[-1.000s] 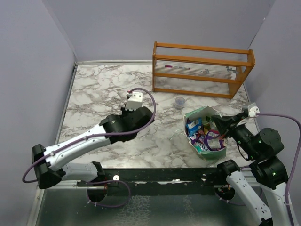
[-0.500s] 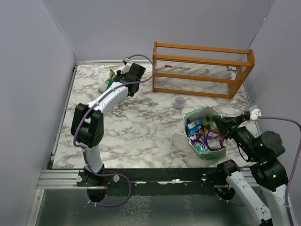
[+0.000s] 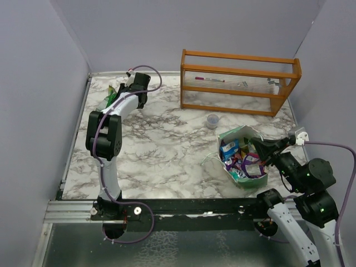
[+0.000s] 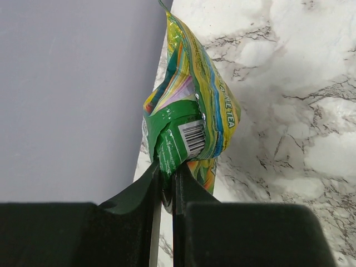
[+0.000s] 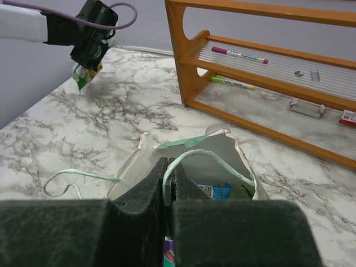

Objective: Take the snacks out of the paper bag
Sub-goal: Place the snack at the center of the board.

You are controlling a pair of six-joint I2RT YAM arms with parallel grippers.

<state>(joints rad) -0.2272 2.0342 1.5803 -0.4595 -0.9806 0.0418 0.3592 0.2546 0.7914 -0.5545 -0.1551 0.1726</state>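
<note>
Upper left, left fingers [image 4: 139, 189] clenched a glossy green-yellow snack packet [image 3: 113, 94], best lowered onto the marble surface [image 4: 289, 83] before releasing; right fingers [image 5: 144, 194] pinched the mint paper bag [image 5: 222, 161].

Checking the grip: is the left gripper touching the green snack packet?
Touching. The left wrist view shows the left gripper pinching the green snack packet.

Plain pale lavender walls [image 3: 39, 83] close in a white bench [image 3: 161, 150] veined with grey marbling. An orange wooden rack [image 3: 239, 72] stands far right, near the back wall. An aluminium rail [image 3: 72, 208] lines the near edge. The light is soft and even.
</note>
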